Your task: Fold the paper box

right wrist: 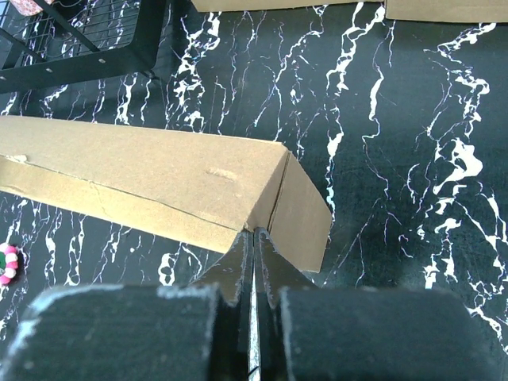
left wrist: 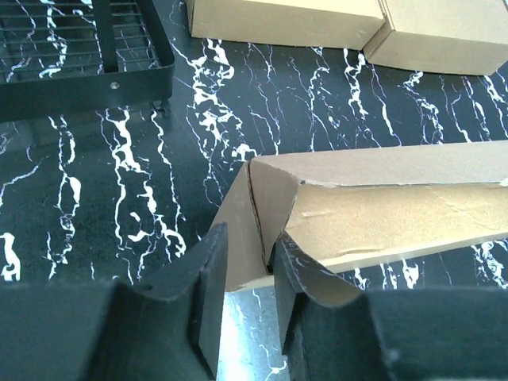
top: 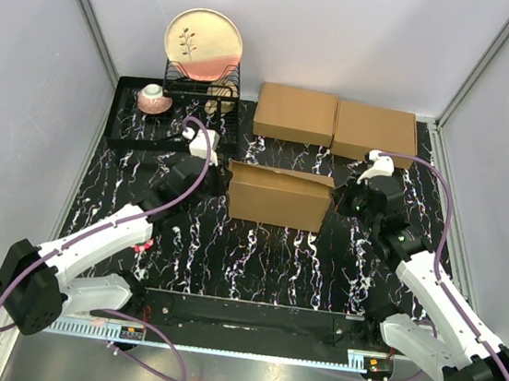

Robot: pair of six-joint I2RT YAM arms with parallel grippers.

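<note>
And there was the paper box [top: 279, 196], sitting in the middle of the top view on the black, white-veined worktop [top: 256, 256], long side facing the arms. It was part-formed, with its upper edge ragged and a flap poking up at the right-hand corner.

The left pincer [left wrist: 246, 258] was at the box's left end. In the left wrist view its jaws stood apart, and the loose corner flap of the box sat in the gap between them. The fingers [left wrist: 208, 294] did not look clamped on it.

The right pincer [right wrist: 254, 246] was at the box's right end. Its jaws were drawn almost completely together, tips right at the box's upper corner. A thin pale line ran between them, and whether that was cardboard being pinched could not be told.

Toward the top of the frame, well apart from the action, two flat brown boxes [top: 337, 122] lay side by side and touching. At upper left a wire rack [top: 202, 87] held a cream-and-pink plate [top: 204, 43] upright. Beside the rack a small bowl [top: 153, 97] sat on a black tray [top: 127, 128].
</note>
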